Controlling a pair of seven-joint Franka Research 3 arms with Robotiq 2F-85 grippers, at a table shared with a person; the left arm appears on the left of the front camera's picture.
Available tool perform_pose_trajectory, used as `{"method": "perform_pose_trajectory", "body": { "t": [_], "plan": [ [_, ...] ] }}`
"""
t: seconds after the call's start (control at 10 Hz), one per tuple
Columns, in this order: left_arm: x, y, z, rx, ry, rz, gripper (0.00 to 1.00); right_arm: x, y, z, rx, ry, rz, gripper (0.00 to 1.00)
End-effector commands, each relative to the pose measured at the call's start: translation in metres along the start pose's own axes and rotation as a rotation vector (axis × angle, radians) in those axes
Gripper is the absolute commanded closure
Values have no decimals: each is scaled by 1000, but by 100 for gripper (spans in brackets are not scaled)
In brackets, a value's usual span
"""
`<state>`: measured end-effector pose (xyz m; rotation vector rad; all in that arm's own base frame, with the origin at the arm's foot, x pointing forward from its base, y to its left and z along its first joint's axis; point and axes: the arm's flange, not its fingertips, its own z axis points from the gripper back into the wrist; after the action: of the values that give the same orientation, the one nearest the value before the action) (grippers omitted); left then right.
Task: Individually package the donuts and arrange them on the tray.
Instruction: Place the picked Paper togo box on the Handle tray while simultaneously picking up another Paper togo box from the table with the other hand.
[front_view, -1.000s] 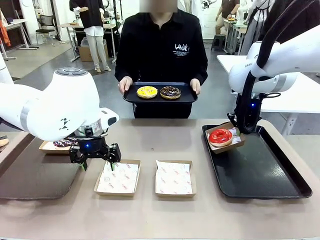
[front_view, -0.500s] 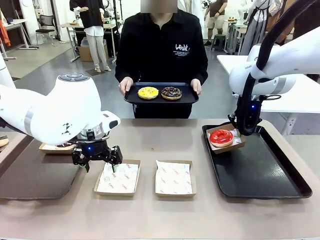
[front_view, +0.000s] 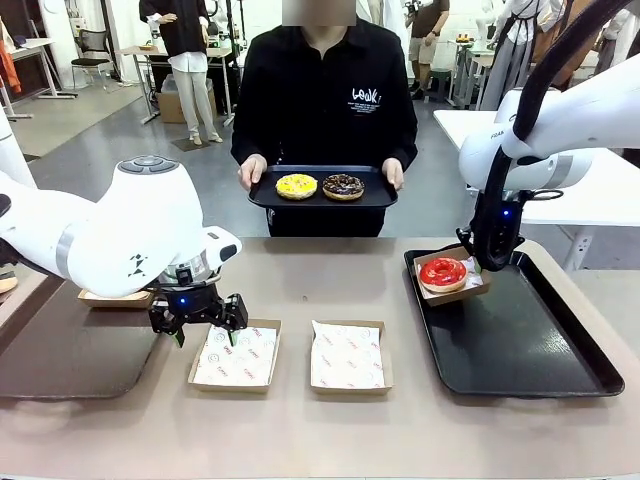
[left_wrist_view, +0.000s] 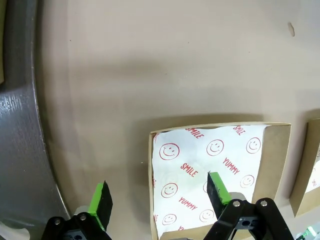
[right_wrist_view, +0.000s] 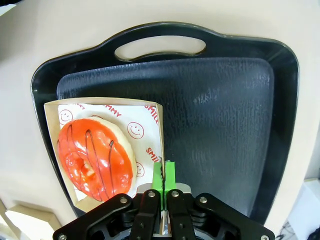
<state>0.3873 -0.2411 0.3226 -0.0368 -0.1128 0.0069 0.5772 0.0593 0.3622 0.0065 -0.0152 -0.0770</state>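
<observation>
A red-glazed donut (front_view: 442, 272) lies in a paper-lined box (front_view: 474, 287) at the far-left corner of the black tray (front_view: 530, 340). My right gripper (front_view: 482, 262) stands upright at the box's right wall; in the right wrist view its pads (right_wrist_view: 164, 177) are pinched on that wall beside the donut (right_wrist_view: 95, 160). My left gripper (front_view: 200, 318) hangs open over the left edge of an empty paper-lined box (front_view: 235, 355); its fingers (left_wrist_view: 100, 202) straddle that box's wall (left_wrist_view: 151, 165). Across the table a person holds a small black tray (front_view: 265, 197) with a yellow donut (front_view: 296, 185) and a sprinkled chocolate donut (front_view: 343, 186).
A second empty lined box (front_view: 347, 355) lies at the table's middle. A dark mat (front_view: 60, 350) covers the left end, with another cardboard box (front_view: 100, 297) mostly hidden behind my left arm. Most of the black tray's floor (right_wrist_view: 220, 115) is bare.
The box with the red donut has hardly moved on the tray. My left gripper has sunk a little toward the empty box's left edge.
</observation>
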Motion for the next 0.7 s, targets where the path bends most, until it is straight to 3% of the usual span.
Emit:
{"method": "perform_pose_trajectory", "body": {
  "t": [0.0, 0.1, 0.2, 0.3, 0.4, 0.6],
  "plan": [
    [-1, -1, -1, -12, -20, -10, 60, 5, 2, -2, -18, -18, -10, 70],
    [-1, -1, 0, -12, -15, -8, 60, 5, 2, -2, -19, -15, -9, 39],
    [0, -1, -1, -11, -10, -8, 100, 6, 1, -3, -20, -12, -11, 10],
    [0, -1, -1, -11, -7, -7, 64, 6, 1, -3, -20, -8, -13, 0],
    [0, 0, -1, -11, -5, -9, 100, 6, 1, -3, -20, -8, -15, 0],
    [1, 0, -2, -13, 1, -13, 100, 7, 1, -3, -16, -5, -15, 3]
  ]
}}
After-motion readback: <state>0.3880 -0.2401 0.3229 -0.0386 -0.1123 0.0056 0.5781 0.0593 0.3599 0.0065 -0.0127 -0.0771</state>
